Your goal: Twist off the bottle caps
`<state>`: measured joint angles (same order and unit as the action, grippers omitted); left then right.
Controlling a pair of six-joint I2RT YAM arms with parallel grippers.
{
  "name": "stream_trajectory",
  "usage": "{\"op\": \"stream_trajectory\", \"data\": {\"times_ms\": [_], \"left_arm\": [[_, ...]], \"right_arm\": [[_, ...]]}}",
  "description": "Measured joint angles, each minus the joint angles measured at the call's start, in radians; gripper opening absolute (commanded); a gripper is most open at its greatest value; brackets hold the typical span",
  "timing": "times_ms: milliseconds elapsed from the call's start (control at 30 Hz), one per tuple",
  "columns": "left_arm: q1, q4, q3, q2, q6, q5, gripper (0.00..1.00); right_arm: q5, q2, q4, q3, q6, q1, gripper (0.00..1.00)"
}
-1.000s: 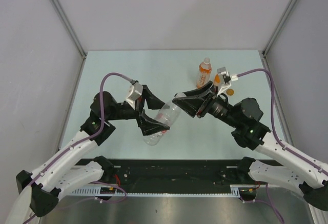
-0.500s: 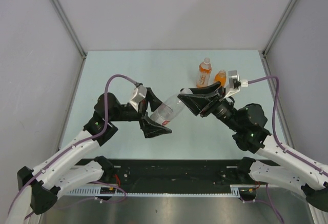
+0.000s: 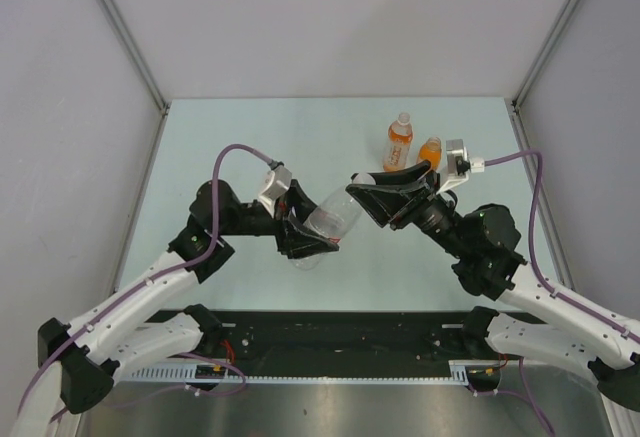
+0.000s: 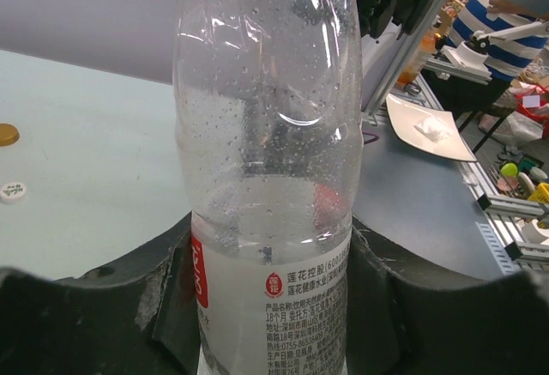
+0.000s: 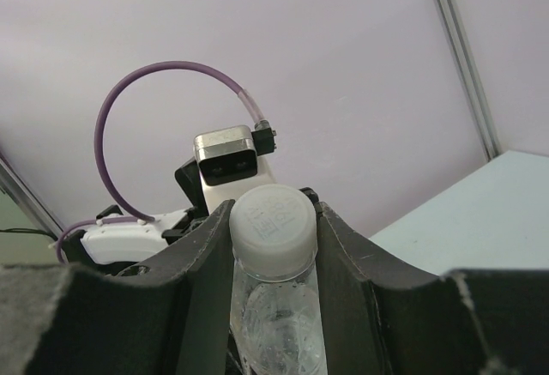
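White cap (image 5: 273, 220) of the clear bottle (image 3: 332, 219) sits between the two fingers of the right gripper (image 5: 273, 231). In the right wrist view both dark pads touch it, one on each side, so these jaws are closed on the cap. The left gripper (image 4: 270, 293) is closed around the lower body of the same bottle, at the upper edge of its white-red label (image 4: 274, 306), and the fingers press on both sides.

From above, the bottle is held off the table (image 3: 230, 137) and tilted. Its bottom end is at the left gripper (image 3: 310, 240) and its neck points up and to the right, toward the right gripper (image 3: 362, 185). Inside the bottle there are only small drops on the wall.

Behind the right gripper, near the far edge, the taller orange-drink bottle (image 3: 398, 141) stands upright with a white top. The short squat orange bottle (image 3: 430, 150) stands just beside it, partly hidden by the right wrist. In the left wrist view a loose orange cap (image 4: 7, 134) and a small white round piece (image 4: 12, 191) lie on the table, near each other and well apart from the held bottle.
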<state>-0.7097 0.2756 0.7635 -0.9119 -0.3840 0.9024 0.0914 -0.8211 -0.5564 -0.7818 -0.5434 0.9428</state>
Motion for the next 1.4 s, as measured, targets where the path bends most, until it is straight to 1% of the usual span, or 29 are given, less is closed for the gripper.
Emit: {"op": "stream_trajectory", "data": {"times_ms": [67,100,133,167,200,233,300,333,367,433,533,667,800,900,1033,1233,1333,1400], "left_arm": [[0.000,0.002,0.000,0.000,0.000,0.000,0.45],[0.000,0.002,0.000,0.000,0.000,0.000,0.42],[0.000,0.002,0.000,0.000,0.000,0.000,0.33],[0.000,0.002,0.000,0.000,0.000,0.000,0.28],[0.000,0.002,0.000,0.000,0.000,0.000,0.24],[0.000,0.000,0.000,0.000,0.002,0.000,0.16],[0.000,-0.009,0.000,0.000,0.010,-0.003,0.00],[0.000,-0.017,0.000,0.000,0.019,-0.007,0.00],[-0.001,-0.032,0.000,0.000,0.027,-0.010,0.00],[-0.001,-0.064,0.002,0.000,0.047,-0.020,0.00],[-0.001,-0.117,0.009,0.000,0.073,-0.045,0.00],[-0.006,-0.175,0.026,0.000,0.097,-0.127,0.00],[-0.039,-0.206,0.027,0.008,0.131,-0.251,0.00],[-0.096,-0.229,0.027,0.023,0.180,-0.386,0.00],[-0.175,-0.240,0.027,0.041,0.244,-0.589,0.00],[-0.275,-0.234,0.022,0.067,0.319,-0.891,0.00],[-0.325,-0.234,0.016,0.066,0.359,-1.025,0.00],[-0.353,-0.233,0.015,0.062,0.380,-1.091,0.00]], "right_arm": [[-0.001,0.000,0.000,0.000,0.000,0.000,0.00],[-0.001,0.000,0.000,0.000,0.000,0.001,0.00],[-0.002,0.000,0.000,0.000,0.000,0.001,0.08],[-0.002,0.000,0.000,0.000,0.000,0.001,0.19],[-0.005,0.000,0.002,0.000,0.000,0.002,0.32],[-0.008,0.001,0.004,0.000,0.000,0.003,0.48],[-0.015,0.006,0.015,0.000,-0.001,0.005,0.60],[-0.025,0.011,0.026,0.000,-0.002,0.006,0.67],[-0.032,0.017,0.032,0.000,-0.004,0.007,0.69],[-0.068,0.041,0.066,0.000,0.001,0.010,0.73],[-0.130,0.083,0.134,-0.005,0.010,0.011,0.74],[-0.225,0.111,0.251,-0.057,0.023,0.011,0.74],[-0.313,0.102,0.389,-0.157,0.021,0.011,0.74],[-0.356,0.080,0.462,-0.216,0.014,0.011,0.73],[-0.396,0.053,0.547,-0.254,-0.010,0.011,0.72],[-0.416,-0.012,0.647,-0.274,-0.053,0.012,0.73],[-0.416,-0.037,0.675,-0.275,-0.069,0.012,0.73],[-0.416,-0.043,0.681,-0.275,-0.077,0.014,0.73]]}}
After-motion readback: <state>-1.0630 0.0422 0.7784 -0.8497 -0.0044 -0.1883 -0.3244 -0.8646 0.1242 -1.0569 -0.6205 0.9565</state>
